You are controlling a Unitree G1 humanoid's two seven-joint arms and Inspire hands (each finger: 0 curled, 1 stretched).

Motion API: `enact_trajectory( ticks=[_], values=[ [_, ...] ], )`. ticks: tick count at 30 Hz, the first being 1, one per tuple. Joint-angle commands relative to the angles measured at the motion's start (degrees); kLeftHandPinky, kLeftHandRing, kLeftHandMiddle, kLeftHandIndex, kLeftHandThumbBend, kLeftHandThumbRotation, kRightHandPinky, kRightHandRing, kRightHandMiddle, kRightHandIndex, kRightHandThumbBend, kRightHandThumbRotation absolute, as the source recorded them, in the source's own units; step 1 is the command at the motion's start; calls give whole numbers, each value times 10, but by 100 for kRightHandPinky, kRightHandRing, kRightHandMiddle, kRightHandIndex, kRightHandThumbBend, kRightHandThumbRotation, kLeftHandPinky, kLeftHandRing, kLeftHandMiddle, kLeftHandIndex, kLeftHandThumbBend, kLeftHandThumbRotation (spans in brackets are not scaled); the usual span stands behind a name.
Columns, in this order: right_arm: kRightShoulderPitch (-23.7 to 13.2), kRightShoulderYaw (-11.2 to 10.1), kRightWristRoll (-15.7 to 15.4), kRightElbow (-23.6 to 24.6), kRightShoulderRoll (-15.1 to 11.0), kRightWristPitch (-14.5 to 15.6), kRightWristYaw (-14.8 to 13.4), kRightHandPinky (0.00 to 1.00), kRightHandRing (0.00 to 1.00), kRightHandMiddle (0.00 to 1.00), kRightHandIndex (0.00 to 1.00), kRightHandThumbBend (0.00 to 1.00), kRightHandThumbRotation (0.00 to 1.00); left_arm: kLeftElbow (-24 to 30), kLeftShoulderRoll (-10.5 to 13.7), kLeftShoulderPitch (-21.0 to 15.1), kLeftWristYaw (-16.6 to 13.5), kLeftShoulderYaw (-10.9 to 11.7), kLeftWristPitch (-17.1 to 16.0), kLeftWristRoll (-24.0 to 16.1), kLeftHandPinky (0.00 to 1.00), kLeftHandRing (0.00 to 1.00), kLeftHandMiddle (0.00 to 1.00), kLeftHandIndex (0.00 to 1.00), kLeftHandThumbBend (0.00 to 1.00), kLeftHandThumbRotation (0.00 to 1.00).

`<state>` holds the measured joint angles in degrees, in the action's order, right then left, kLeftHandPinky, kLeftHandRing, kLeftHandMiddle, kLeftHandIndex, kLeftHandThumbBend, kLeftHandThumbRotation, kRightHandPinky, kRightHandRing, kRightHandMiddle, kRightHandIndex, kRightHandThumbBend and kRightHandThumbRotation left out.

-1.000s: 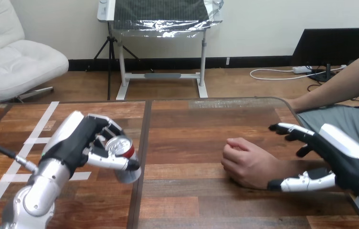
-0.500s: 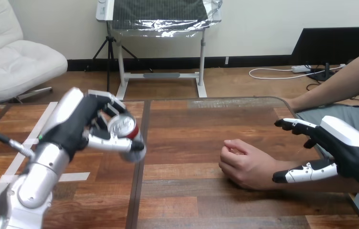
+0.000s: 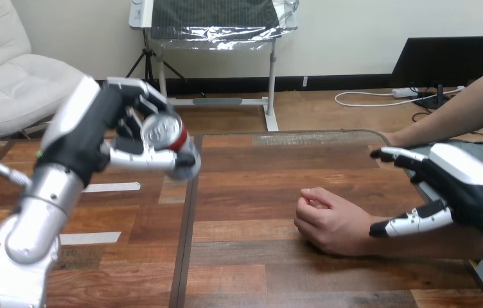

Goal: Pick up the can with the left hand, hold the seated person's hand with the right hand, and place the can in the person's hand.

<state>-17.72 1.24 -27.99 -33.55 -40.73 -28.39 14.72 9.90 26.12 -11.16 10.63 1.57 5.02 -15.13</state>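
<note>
The left hand (image 3: 91, 131) is wrapped round the can (image 3: 165, 136), up in the air over the table's (image 3: 277, 167) left half. The can looks light, smooth and easy to dent, so hold it round its middle. The right hand (image 3: 460, 192) is spread wide by the person's wrist, near the right edge. The person's hand (image 3: 329, 218) is curled, hiding its palm.

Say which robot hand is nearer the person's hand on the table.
Right. The right robot hand hovers open close beside the person's hand; the left robot hand holds the can raised, well apart from it.
</note>
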Motion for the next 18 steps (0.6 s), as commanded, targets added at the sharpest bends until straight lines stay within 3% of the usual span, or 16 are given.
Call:
enact_trajectory(
  ticks=[1, 18],
  values=[
    [-59, 14, -7, -15, -12, -16, -22, 78, 90, 91, 92, 100, 39, 29, 9, -43, 2, 16, -8, 7, 24, 29, 37, 41, 72, 0],
    [-94, 60, -41, -75, -11, -20, -44, 82, 90, 91, 91, 100, 39, 26, 6, -48, 9, 19, -9, 14, 24, 30, 37, 41, 72, 0]
  ],
)
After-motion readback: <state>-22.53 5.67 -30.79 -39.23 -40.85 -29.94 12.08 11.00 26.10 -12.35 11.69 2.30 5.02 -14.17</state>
